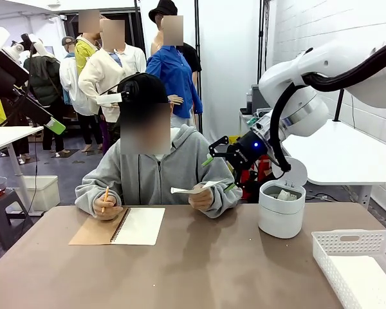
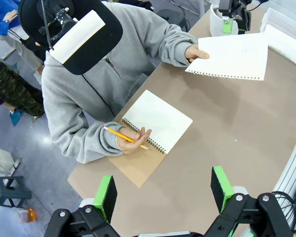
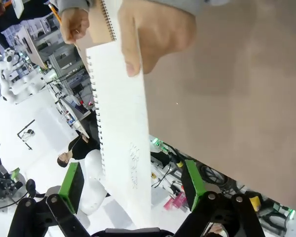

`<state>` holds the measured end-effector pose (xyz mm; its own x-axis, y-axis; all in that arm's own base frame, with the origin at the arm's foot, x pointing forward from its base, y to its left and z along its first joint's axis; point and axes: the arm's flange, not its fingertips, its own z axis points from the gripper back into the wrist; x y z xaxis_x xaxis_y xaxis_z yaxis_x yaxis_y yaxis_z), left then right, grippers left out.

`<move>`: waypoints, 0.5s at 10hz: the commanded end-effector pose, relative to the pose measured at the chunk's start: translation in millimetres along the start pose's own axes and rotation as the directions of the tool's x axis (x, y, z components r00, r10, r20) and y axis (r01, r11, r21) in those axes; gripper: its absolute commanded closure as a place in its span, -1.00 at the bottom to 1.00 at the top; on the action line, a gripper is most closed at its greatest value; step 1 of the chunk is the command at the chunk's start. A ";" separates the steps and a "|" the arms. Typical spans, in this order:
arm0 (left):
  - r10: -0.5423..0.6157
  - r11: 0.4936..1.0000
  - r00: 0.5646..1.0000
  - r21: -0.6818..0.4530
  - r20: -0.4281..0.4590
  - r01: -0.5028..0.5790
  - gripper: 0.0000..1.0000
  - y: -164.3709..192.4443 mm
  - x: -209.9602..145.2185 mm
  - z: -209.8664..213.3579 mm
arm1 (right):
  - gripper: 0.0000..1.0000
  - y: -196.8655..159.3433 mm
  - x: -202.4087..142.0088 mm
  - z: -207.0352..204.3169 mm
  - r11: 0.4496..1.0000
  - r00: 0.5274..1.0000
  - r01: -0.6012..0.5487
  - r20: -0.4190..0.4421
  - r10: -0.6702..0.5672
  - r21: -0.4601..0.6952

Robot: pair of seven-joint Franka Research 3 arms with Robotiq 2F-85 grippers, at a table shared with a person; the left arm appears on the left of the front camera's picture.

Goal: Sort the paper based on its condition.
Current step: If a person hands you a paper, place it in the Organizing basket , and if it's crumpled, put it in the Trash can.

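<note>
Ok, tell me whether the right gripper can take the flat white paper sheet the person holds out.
Probably yes. The right gripper is open, and the flat white paper sheet points between its pads, with only the person's hand at the far end.

White paper (image 2: pixel 234 57); tan-covered notebook (image 2: pixel 160 121); yellow pencil (image 2: pixel 117 134); grey hoodie (image 2: pixel 89 98); brown table (image 2: pixel 227 138); white bin (image 1: pixel 281 217); white basket (image 1: pixel 373 239).

The brown desk (image 1: pixel 212 270) is bare across its middle and near edge. A tan-covered spiral notebook (image 1: pixel 119 226) blocks the left; a white cylindrical bin (image 1: pixel 281 209) and white slotted plastic basket (image 1: pixel 357 264) crowd the right. The passage between bin and the person's hand (image 1: pixel 201 196) looks narrow.
</note>
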<state>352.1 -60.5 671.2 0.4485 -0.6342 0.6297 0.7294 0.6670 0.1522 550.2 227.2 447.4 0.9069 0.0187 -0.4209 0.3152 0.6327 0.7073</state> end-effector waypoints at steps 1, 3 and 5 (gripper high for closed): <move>0.001 1.000 1.000 0.006 0.009 -0.001 -1.00 0.5 0.0 -0.4 | -1.00 9.6 10.3 -8.2 0.999 0.998 0.036 -0.047 -0.035 0.017; 0.001 1.000 1.000 0.006 0.009 -0.001 -1.00 0.5 0.0 -0.4 | -1.00 10.4 12.0 -13.8 0.999 0.997 0.007 -0.082 -0.004 0.038; 0.001 1.000 1.000 0.006 0.009 -0.001 -1.00 0.5 0.0 -0.4 | -0.34 9.2 12.5 -15.2 0.998 0.992 -0.018 -0.127 0.027 0.067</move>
<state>352.1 -60.5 671.2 0.4486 -0.6342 0.6297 0.7294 0.6670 0.1522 553.1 245.0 440.2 0.8797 0.0950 -0.4659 0.3174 0.6122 0.7242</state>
